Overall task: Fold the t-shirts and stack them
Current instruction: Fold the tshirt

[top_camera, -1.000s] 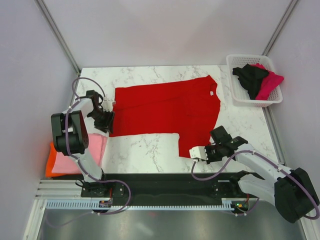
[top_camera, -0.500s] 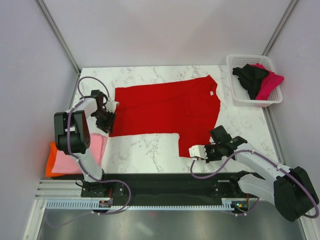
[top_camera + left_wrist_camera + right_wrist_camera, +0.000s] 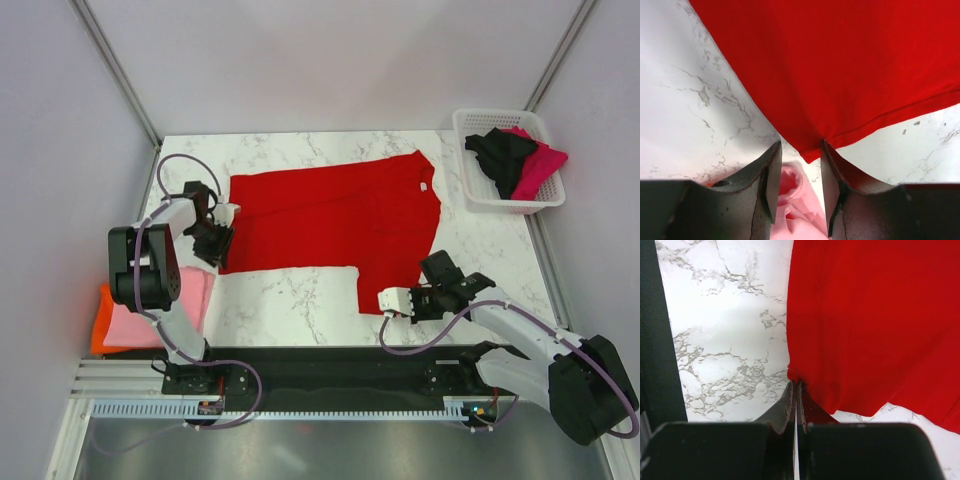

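Observation:
The bright red t-shirt (image 3: 330, 215) lies partly folded on the marble table. My left gripper (image 3: 214, 250) is at its near left corner. In the left wrist view the left gripper (image 3: 800, 147) is open, and the red corner (image 3: 810, 150) lies between the fingertips. My right gripper (image 3: 388, 303) is at the shirt's near right corner. In the right wrist view the right gripper (image 3: 796, 383) is shut on a pinch of the red hem (image 3: 800, 375). A light pink t-shirt (image 3: 165, 300) lies on an orange one (image 3: 100, 325) at the near left.
A white lattice basket (image 3: 470, 190) stands at the back right, holding a black t-shirt (image 3: 500, 155) and a magenta t-shirt (image 3: 540, 165). The pink cloth (image 3: 790, 200) shows below my left fingers. Grey walls close in the table on the left, right and back.
My left gripper has shifted slightly right, closer onto the red shirt's near left corner. The right gripper has edged slightly left, still holding the hem.

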Controlling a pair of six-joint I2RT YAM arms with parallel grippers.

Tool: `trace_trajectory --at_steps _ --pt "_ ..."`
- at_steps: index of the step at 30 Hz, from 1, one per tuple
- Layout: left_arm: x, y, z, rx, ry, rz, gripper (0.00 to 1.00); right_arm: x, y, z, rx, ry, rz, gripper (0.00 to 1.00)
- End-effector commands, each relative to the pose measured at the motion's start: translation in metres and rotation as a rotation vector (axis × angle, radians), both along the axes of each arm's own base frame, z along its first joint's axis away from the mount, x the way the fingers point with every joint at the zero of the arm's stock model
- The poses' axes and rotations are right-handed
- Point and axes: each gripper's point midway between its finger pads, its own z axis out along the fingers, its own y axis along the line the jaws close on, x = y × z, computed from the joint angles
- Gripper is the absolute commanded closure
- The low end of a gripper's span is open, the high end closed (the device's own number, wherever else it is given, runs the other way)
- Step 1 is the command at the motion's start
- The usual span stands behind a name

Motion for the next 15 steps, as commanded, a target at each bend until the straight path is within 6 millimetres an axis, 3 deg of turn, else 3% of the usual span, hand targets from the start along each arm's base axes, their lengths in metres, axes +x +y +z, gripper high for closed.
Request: trace_trajectory --at_steps 1,10,13,15 --pt "-0.019 -0.016 0.005 -0.062 0.037 -0.026 0.57 0.011 0.007 0.010 0.031 -0.037 -0.014 1.00" --pt "-0.032 -0.020 -0.001 -0.064 0.071 -0.022 0.57 0.011 0.007 0.010 0.035 -0.039 -0.022 1.00" --pt "-0.032 -0.020 -0.004 -0.059 0.083 -0.022 0.62 0.012 0.007 0.010 0.034 -0.040 -0.024 1.00" --pt "-0.030 -0.020 -0.004 -0.058 0.084 -0.019 0.73 0.015 0.008 0.012 0.035 -0.049 -0.035 1.00"
